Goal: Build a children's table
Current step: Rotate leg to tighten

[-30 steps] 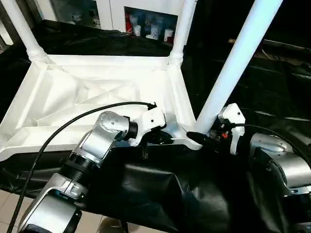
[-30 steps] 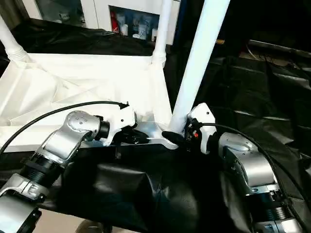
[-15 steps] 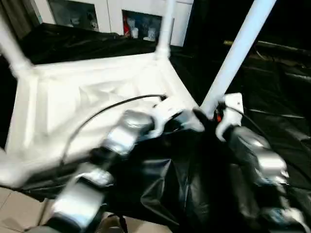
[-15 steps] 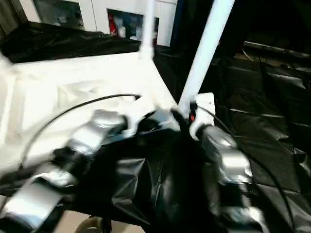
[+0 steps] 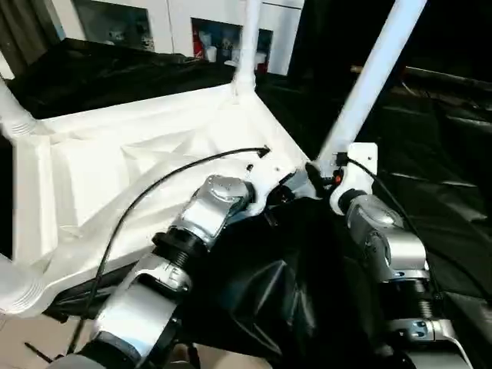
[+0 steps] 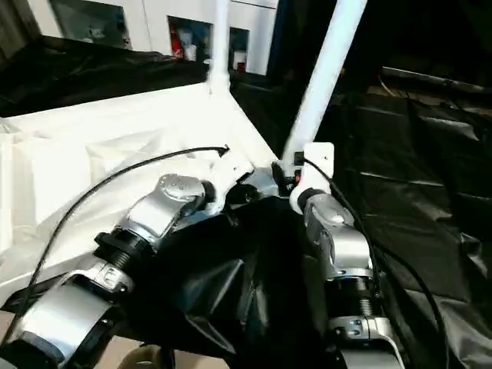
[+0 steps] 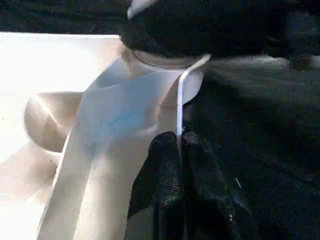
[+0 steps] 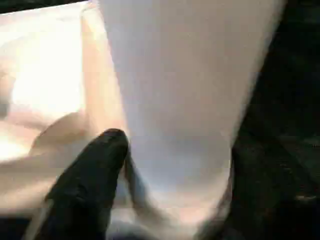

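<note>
The left gripper (image 7: 181,150) was pinched shut on the thin rim of the tabletop (image 5: 115,165) at its near right corner. The right gripper (image 5: 323,178) straddled the base of the leg (image 5: 369,81) standing in that corner's socket; whether its fingers pressed the leg could not be told. The tabletop lay underside up on black sheeting (image 5: 438,154). Legs were also seen at the far right (image 5: 247,46), far left (image 5: 14,111) and near left (image 5: 15,284) corners. Those three were judged fitted; screwing in the near right leg and turning the table over seemingly remained.

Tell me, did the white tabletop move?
Yes. The tabletop swung left: its far leg now stands in front of the cabinet shelf; earlier it stood right of it.
</note>
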Controlling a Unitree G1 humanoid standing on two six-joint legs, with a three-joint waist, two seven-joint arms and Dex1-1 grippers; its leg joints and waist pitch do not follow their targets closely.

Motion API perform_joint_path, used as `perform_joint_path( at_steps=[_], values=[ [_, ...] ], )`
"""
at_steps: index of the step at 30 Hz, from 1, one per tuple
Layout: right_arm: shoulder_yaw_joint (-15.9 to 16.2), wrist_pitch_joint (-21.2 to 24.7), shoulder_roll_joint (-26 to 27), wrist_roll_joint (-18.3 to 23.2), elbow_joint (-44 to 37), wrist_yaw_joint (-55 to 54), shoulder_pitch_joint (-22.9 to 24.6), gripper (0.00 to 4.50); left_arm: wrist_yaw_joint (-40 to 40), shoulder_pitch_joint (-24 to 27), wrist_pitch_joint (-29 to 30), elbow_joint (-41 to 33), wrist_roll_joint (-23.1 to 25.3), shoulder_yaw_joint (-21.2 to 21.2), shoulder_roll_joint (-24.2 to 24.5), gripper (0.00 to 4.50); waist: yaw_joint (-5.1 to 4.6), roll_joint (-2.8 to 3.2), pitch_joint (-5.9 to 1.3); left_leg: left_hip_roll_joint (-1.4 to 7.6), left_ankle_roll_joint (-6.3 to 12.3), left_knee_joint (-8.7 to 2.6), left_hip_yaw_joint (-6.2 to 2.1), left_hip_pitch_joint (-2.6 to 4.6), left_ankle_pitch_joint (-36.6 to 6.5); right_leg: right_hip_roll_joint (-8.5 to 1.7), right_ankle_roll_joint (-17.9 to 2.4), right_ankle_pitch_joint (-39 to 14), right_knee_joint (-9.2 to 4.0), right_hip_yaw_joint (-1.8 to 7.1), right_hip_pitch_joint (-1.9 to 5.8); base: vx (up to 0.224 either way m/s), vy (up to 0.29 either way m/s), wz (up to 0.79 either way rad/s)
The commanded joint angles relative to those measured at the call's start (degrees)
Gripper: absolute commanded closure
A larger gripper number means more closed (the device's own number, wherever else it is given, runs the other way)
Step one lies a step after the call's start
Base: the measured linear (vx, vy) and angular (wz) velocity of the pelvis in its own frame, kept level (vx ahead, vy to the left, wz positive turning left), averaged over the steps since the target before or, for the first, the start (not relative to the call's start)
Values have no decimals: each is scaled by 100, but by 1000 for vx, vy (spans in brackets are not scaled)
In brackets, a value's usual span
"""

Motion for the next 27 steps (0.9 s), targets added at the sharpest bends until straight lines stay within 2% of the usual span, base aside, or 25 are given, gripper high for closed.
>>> perform_joint_path(
  at_steps=[1,2,3,4,6,7,8,9,12,13,14,15,17,21,27],
  values=[
    [255,177,-131,163,-60,565,136,73,-85,23,-241,-48,-80,92,5,450,-17,-56,-383,135,-153,-466,-187,150,-2264,-34,-512,-2369,-463,16,124,0,0,0],
    [259,176,-143,163,-67,581,138,73,-93,26,-249,-51,-80,90,10,450,-2,-51,-394,139,-146,-463,-187,152,-2168,-33,-523,-2259,-455,12,141,0,0,0],
    [379,102,-380,83,-167,854,170,66,-245,73,-310,-106,-105,72,87,450,-12,-56,-406,136,-85,-443,-165,142,-2013,-21,-599,-1984,-426,21,124,0,0,0],
    [387,98,-395,77,-173,871,173,56,-254,76,-312,-109,-106,71,91,450,9,-54,-397,140,-23,-425,-132,175,-1924,-4,-680,-1837,-430,28,100,0,0,0],
    [450,76,-549,53,-256,1053,209,56,-353,113,-377,-156,-116,51,147,450,16,-57,-391,137,52,-410,-116,172,-1871,-14,-770,-1819,-430,37,102,0,0,0],
    [655,-2,-1068,17,-534,1725,358,56,-675,221,-474,-302,-165,3,328,450,25,-66,-398,135,104,-398,-106,171,-1790,-16,-806,-1775,-424,38,110,0,0,0],
    [688,-13,-1212,43,-627,1943,410,56,-834,270,-578,-371,-203,-21,389,450,56,-55,-394,140,120,-403,-117,170,-1737,-12,-786,-1750,-425,30,130,0,0,0],
    [724,-28,-1399,83,-751,2242,481,56,-1062,340,-734,-470,-261,-56,472,450,76,-70,-378,156,211,-394,-106,168,-1661,-16,-800,-1629,-419,42,147,0,0,0],
    [692,10,-1671,252,-1001,2680,595,56,-1557,503,-792,-773,-434,-128,642,450,68,-68,-400,149,376,-368,-85,159,-1406,-9,-1017,-1350,-366,34,150,0,0,0],
    [705,28,-1849,322,-1144,2911,662,56,-1858,601,-713,-979,-523,-186,765,450,68,-68,-400,149,376,-368,-85,159,-1406,-9,-1017,-1350,-366,34,150,0,0,0],
    [725,45,-2032,384,-1280,3135,730,56,-2167,699,-623,-1187,-604,-252,897,450,88,-57,-399,174,408,-359,-80,192,-1370,-19,-1090,-1303,-355,45,147,0,0,0],
    [733,53,-2099,408,-1330,3221,758,56,-2278,736,-603,-1262,-632,-276,954,450,99,-35,-400,186,459,-356,-71,194,-1221,-1,-1208,-1087,-323,48,146,0,0,0],
    [740,67,-2175,444,-1389,3329,792,56,-2392,777,-594,-1336,-664,-293,1018,450,119,-23,-416,179,475,-337,-53,216,-1110,25,-1302,-859,-285,45,142,0,0,0],
    [751,158,-2377,653,-1628,3778,944,56,-2806,962,-481,-1686,-795,-320,1250,450,150,-14,-416,191,508,-330,-54,216,-1049,15,-1399,-574,-238,46,168,0,0,0],
    [1009,77,-2606,529,-1672,4102,1102,56,-2928,1029,-411,-1819,-807,-298,1363,450,151,-22,-403,182,413,-332,-47,225,-1296,-5,-1342,-942,-281,57,161,0,0,0]
  ],
)
